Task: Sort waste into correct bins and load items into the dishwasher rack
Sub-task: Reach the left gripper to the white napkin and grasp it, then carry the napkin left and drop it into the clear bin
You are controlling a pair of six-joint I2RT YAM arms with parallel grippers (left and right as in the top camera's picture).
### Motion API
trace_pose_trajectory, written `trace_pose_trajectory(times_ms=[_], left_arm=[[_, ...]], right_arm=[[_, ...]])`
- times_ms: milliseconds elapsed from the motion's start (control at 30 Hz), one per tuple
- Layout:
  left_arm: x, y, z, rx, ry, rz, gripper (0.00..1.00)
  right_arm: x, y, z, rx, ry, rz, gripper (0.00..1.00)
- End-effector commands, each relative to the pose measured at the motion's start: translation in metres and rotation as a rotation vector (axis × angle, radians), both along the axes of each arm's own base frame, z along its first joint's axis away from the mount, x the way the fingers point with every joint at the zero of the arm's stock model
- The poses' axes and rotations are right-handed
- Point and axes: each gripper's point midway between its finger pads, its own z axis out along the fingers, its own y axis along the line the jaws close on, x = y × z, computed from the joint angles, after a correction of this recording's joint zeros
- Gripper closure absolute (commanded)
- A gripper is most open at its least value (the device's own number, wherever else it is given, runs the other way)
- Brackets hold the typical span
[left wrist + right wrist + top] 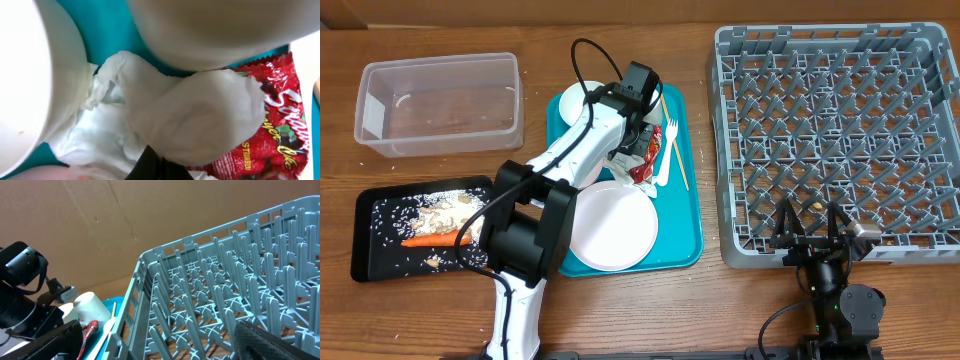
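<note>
My left gripper is down over the teal tray, among the dishes. In the left wrist view its black fingers are pressed together on a fold of a crumpled white napkin. The red wrapper lies right beside the napkin, and white bowls crowd in above and to the left. The plate sits at the tray's near end; the fork and chopstick lie along its right side. My right gripper hangs open over the front edge of the grey rack.
A clear tub stands at the far left. In front of it, the black tray holds a carrot and rice scraps. The right wrist view shows a white cup on the teal tray past the rack's wall.
</note>
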Motion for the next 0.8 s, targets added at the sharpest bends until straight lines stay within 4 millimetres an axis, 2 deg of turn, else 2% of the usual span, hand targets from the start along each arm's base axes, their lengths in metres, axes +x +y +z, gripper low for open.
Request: trace_pose_trajectory(times_ms=[0,233,367,633,767], left_arm=[[0.011,-0.004,0.02,-0.004,-0.029,0.013,0.96],[0.003,-0.01,0.068,-0.015,-0.018,0.045,0.96],[-0.001,-0.005,0.094,-0.038,-0.025,0.11,0.96],[-0.004,0.028,0.14,-0.071,-0.069,0.206,0.96],[0.002,0.064,0.172,-0.082,-0.141,0.283,0.96]], right_arm=[[0.0,-0.003,-0.001,-0.007,-0.006,-0.015,0.0],[0.0,-0.003,-0.001,-0.007,-0.006,-0.015,0.0],[0.0,-0.003,-0.001,-0.007,-0.006,-0.015,0.0],[0.0,-0.003,-0.001,-0.007,-0.006,-0.015,0.0],[0.0,-0.003,-0.001,-0.007,-0.006,-0.015,0.0]])
